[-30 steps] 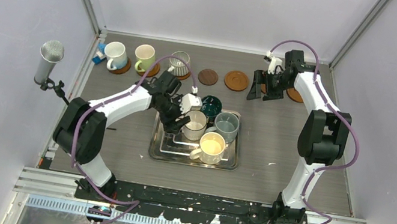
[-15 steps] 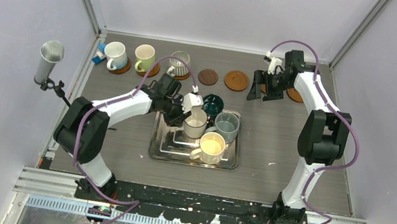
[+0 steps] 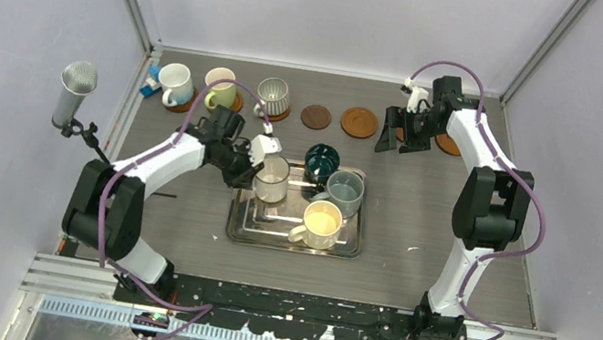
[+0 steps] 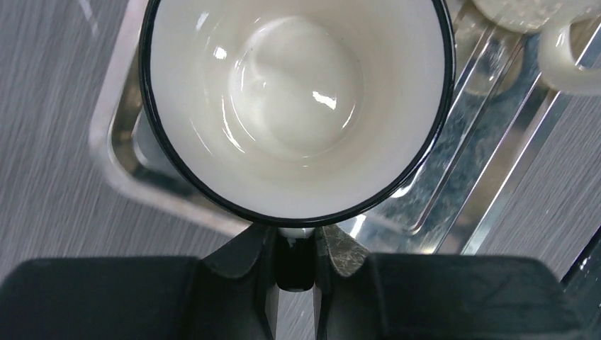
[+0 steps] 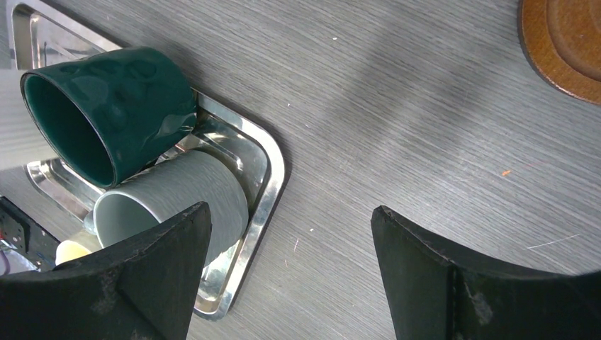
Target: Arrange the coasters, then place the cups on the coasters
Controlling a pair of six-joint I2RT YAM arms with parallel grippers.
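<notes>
Shifted since the earlier frame: left arm has drawn back toward 9 o'clock, sliding the cream mug from mid-tray to the far-left corner of the steel tray. Right arm unchanged.

- Left pincer clamped on the mug's handle; wrist view shows both fingers pinching it just under the dark rim. Mug upright, mouth up, handle pointing to 9 o'clock. It still rests on the tray.
- Right pincer spread wide, holding nothing, over bare desk at the far right.
- Key relation: dark brown coaster lies at 1 o'clock from the held mug; orange-brown coaster just beyond it at 3 o'clock. Both bare. Left arm is nearer the dark one.
- Room: open desk between tray and coaster row. Dark teal mug, tipped at the tray's far edge, sits near the path; ribbed grey mug stands at 12 o'clock.
</notes>
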